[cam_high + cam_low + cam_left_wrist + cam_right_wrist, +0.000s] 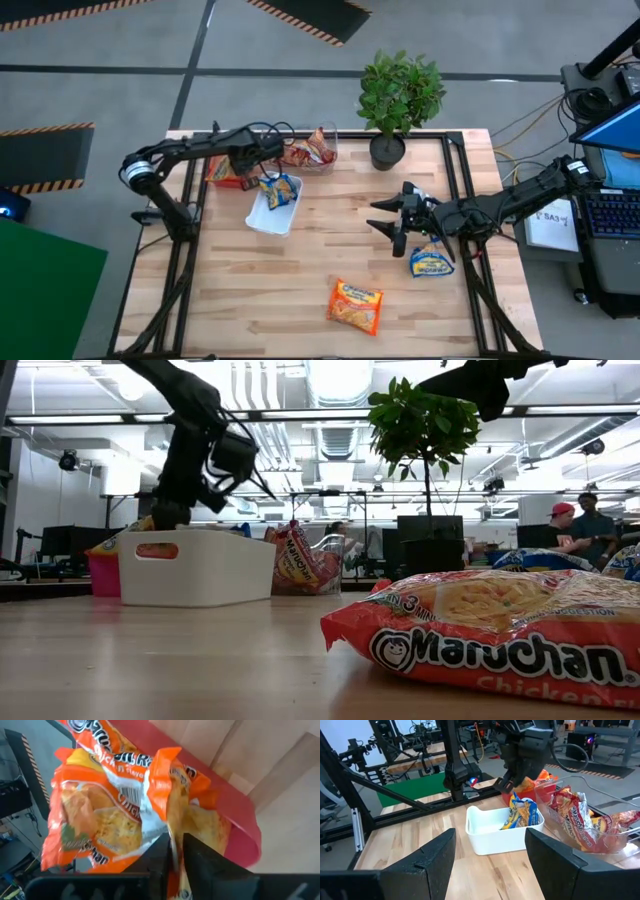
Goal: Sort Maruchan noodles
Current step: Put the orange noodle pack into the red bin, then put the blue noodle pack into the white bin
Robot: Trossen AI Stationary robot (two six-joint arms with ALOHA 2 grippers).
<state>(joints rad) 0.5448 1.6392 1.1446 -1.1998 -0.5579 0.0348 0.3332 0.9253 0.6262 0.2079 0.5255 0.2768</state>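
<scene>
Where the high view looks down on the slatted wooden tabletop point(300, 290), the left gripper point(243, 163) is seen over the red tray point(216, 172) at the far left; its fingers are hidden by the wrist. A white tray point(268, 217) beside it holds a blue-and-yellow packet point(280, 190), and a clear tray point(322, 150) holds red-brown packets point(306, 152). The right gripper point(390, 222) hovers mid-table, jaws spread and empty. A second blue-and-yellow packet point(431, 261) lies just beside that arm, an orange packet point(355, 305) nearer the front edge, and a potted plant point(398, 100) stands at the far edge.

From the low view, the orange packet point(490, 635) fills the foreground, crinkled and glossy, cut off at the right edge. The white tray point(195, 567) masks most of the red tray point(103, 574).

Through the left wrist view, a crumpled orange chicken-flavour packet point(115, 810) is seen in the red tray point(240, 815). A fold of its wrapper sits between the dark fingers point(200, 860), which are nearly together; whether it is gripped cannot be told.

Across the right wrist view, the wide-apart fingers point(560, 855) frame the white tray point(497, 837), well apart from it. The left gripper point(512, 777) hangs above the red tray point(545, 792).
</scene>
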